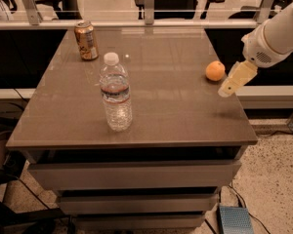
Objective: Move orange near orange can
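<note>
Gripper (226, 90) is hovering over the table's (161, 116) right edge, just right of the orange (215, 70), angling down. Whether it's wide or narrow: cannot tell. Orange is sitting on the tabletop near that edge. Orange can (86, 40) is standing at the far-left corner, well apart. Water bottle (116, 92) is standing upright front-left.

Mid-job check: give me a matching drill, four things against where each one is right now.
Things:
1. orange
2. can
3. bottle
4. tool

Places:
A. far left corner of the table
B. in the air just right of the fruit
C. standing near the front, left of centre
D. resting on the table near its right edge

Pairs: 1-D, 2-A, 3-C, 4-B.
</note>
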